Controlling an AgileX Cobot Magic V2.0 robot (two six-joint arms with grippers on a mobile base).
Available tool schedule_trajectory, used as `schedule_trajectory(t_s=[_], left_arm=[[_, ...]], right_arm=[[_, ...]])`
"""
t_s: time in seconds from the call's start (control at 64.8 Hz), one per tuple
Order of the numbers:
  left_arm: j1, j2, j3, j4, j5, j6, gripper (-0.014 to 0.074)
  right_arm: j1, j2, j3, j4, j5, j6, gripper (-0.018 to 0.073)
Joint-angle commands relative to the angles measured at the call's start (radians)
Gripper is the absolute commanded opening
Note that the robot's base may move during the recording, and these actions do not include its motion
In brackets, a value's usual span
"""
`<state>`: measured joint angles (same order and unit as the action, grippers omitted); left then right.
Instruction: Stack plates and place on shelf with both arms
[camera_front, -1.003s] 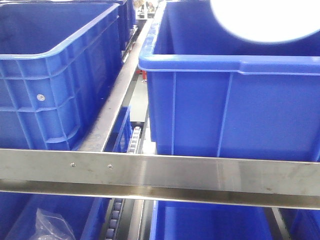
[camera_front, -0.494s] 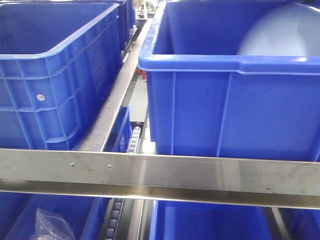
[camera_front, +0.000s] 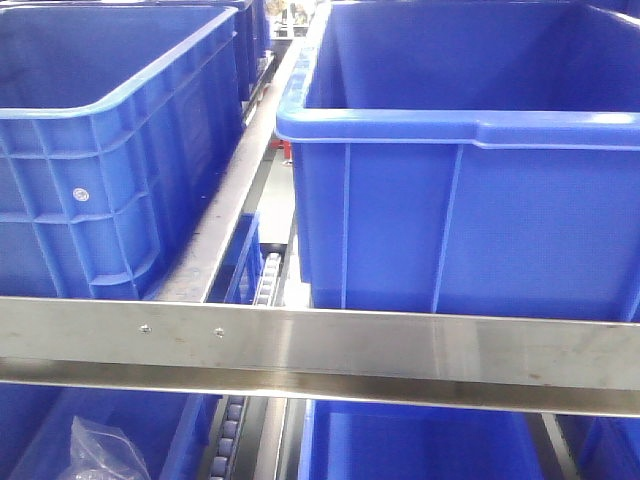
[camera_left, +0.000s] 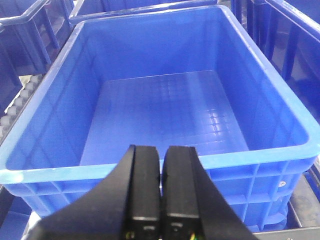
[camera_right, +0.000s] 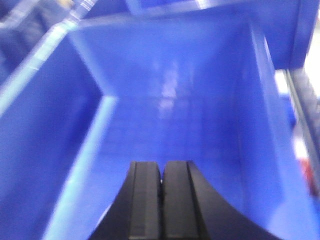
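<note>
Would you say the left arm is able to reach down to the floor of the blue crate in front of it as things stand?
Probably yes. The left claw, shut and holding nothing, hangs above the near rim of the blue crate, which is open-topped with nothing lying on its floor, so the way down looks free. Only that near wall would need clearing.

No readable text, label, brand, number or sign is shown on the blue plastic crates (camera_front: 470, 210) or the steel shelf rail (camera_front: 320, 350).

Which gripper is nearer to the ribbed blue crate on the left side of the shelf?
Left. The left gripper, shut, hangs just above the near rim of the ribbed crate. The right gripper, also shut, appears to point into the neighbouring smooth-walled crate.
</note>
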<state>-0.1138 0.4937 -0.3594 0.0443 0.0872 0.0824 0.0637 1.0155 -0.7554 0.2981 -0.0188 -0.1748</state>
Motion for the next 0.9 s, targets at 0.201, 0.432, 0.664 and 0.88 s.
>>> schedule_trajectory(t_s=[0.201,0.432,0.664,0.88], left_arm=[[0.002,0.009,-0.029,-0.002,-0.081,-0.009,0.0083],[0.002,0.009,-0.029,-0.002,-0.081,-0.009,0.0083],[0.002,0.009,-0.029,-0.002,-0.081,-0.009,0.0083],[0.002,0.009,-0.029,-0.002,-0.081,-0.009,0.0083]], right_arm=[[-0.005,-0.421,0.251,-0.004,-0.042,-0.02,0.005],[-0.005,-0.767,0.345,-0.004,0.205,-0.018,0.005],[-0.005,-0.912,0.346,-0.004,0.443,-0.018,0.005],[-0.009,-0.922,0.353,-0.005,0.417,-0.018,0.0049]])
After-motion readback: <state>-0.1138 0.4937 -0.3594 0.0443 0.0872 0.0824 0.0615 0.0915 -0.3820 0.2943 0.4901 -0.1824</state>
